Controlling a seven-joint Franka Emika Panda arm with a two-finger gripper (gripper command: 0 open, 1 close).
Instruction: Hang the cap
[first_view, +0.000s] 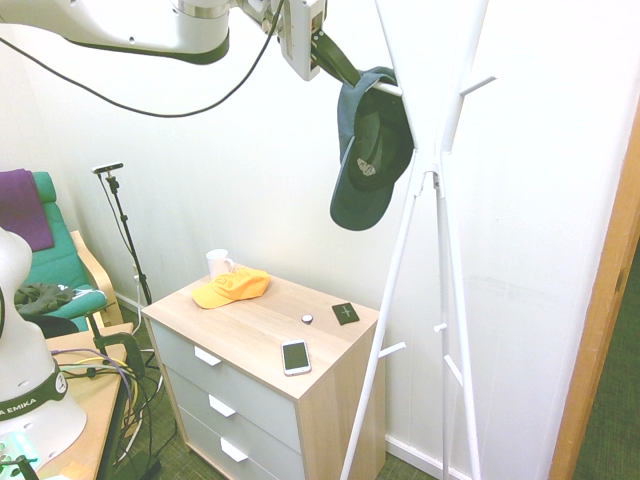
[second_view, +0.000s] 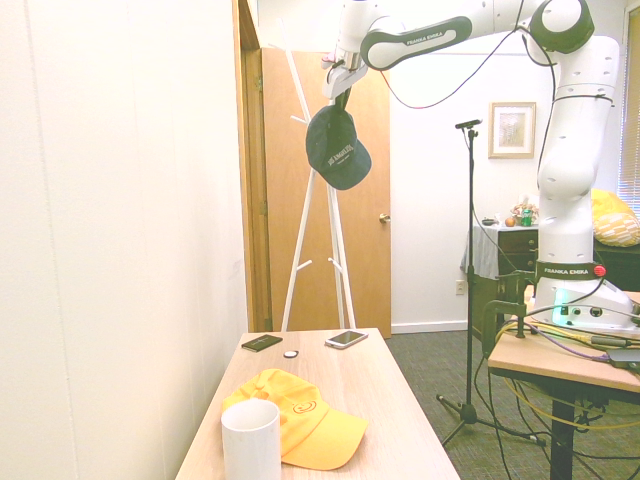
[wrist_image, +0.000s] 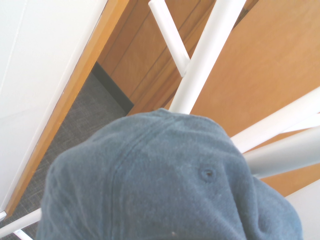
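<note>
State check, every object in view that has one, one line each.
cap: up at the coat rack, draped over a peg, gripper at its top edge
gripper: shut
coat rack: upright, other pegs bare
orange-yellow cap: lying on the dresser
mug: upright beside the orange-yellow cap
phone: flat, screen up
dresser: drawers closed

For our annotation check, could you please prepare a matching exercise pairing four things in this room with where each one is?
1. navy cap
2. orange-yellow cap
3. white mug
4. phone

A. near the dresser's front edge
B. at the coat rack's peg
C. lying beside the mug
D. standing at the dresser's back corner

Pairs: 1-B, 2-C, 3-D, 4-A
</note>
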